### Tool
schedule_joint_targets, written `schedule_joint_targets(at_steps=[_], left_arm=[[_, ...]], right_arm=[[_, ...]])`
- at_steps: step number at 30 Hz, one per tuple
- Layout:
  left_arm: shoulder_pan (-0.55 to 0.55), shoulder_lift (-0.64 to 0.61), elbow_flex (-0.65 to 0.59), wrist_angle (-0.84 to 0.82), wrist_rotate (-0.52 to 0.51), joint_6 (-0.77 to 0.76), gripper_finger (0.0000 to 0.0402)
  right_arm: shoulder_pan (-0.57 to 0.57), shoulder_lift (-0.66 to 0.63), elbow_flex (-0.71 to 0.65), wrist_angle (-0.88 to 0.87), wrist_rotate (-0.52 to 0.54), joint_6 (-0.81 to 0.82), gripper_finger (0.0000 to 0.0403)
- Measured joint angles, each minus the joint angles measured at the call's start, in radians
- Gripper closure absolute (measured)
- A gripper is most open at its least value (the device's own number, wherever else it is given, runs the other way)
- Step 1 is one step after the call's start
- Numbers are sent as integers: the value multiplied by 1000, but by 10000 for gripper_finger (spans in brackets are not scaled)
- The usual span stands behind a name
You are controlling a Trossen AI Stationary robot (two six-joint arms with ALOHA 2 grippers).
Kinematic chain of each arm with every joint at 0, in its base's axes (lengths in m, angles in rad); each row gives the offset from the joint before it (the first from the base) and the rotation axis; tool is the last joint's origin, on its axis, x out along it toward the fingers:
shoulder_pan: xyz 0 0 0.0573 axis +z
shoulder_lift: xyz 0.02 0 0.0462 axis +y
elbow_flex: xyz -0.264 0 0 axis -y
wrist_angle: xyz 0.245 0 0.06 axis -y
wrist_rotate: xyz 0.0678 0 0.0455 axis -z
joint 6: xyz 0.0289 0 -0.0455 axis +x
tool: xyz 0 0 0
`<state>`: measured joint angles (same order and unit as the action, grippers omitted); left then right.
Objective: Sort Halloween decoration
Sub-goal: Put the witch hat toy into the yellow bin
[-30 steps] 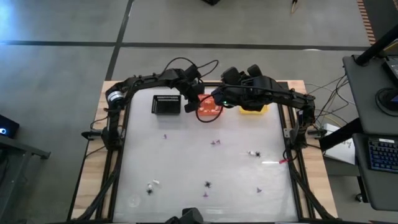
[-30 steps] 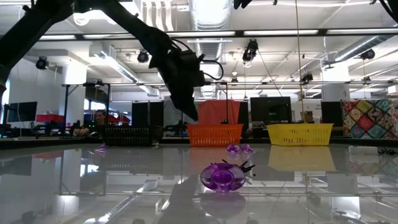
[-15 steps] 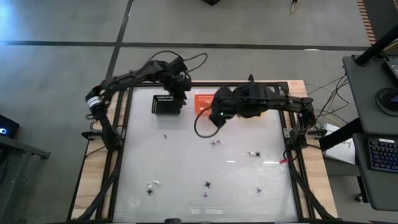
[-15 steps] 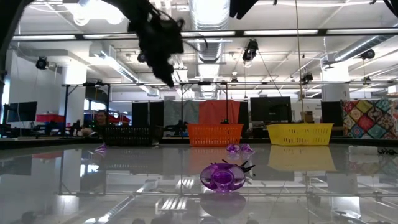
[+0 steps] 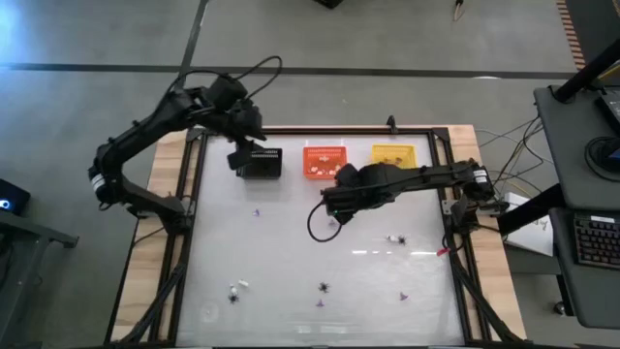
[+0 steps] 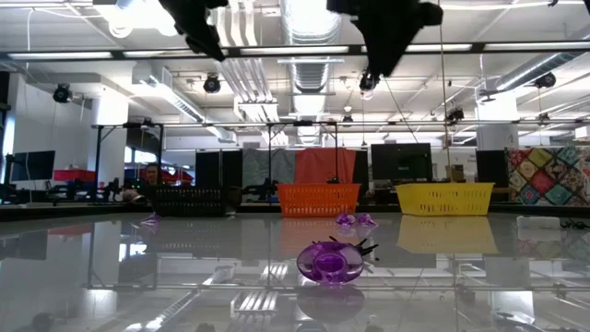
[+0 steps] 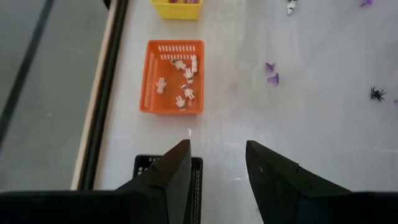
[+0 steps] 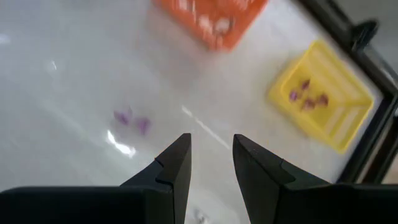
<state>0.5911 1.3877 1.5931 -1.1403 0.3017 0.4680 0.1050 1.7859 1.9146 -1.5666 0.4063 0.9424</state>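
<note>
Tiny Halloween decorations lie scattered on the white table: a purple pair, black spiders, purple bits, and a white and black piece. A purple ring piece lies close to the low camera. My left gripper hangs open and empty high above the black basket. My right gripper is open and empty above the table's middle, close to the purple pair.
Three baskets stand in a row at the far edge: the black one, an orange one holding white hand pieces, and a yellow one holding purple pieces. A black cable loop hangs below the right arm. A black frame rims the table.
My left gripper has risen from beside the orange basket and swung toward the table's left edge; it now stands high over the black basket. My right gripper has left the baskets at the far edge, come down toward the table's middle and tipped to point more steeply down.
</note>
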Motion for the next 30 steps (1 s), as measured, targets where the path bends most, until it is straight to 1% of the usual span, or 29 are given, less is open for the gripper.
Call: schedule_joint_targets(at_steps=[3, 8, 13, 17, 20, 24, 26, 30], left_arm=[[0, -39, 0, -31, -30, -9, 264], [0, -83, 0, -79, -33, -25, 264], [0, -101, 0, -93, -33, -34, 264], [0, -100, 0, -113, -33, -47, 264], [0, -94, -3, -129, -33, -47, 264], [0, -94, -10, -160, -33, -36, 264], [0, -94, -15, -170, -33, -34, 264], [0, -95, -27, -169, -32, -31, 264]], right_arm=[[0, 0, -74, 5, -49, 0, 291], [0, 0, -188, 38, -60, -6, 291], [-1, 1, -271, 190, -87, -13, 292], [-1, 2, -332, 365, -170, -70, 291], [-7, 2, -368, 477, -183, -83, 291], [-38, 2, -392, 503, -193, -55, 292], [-60, 2, -401, 507, -225, -64, 291], [-114, 2, -457, 565, -342, -79, 292]])
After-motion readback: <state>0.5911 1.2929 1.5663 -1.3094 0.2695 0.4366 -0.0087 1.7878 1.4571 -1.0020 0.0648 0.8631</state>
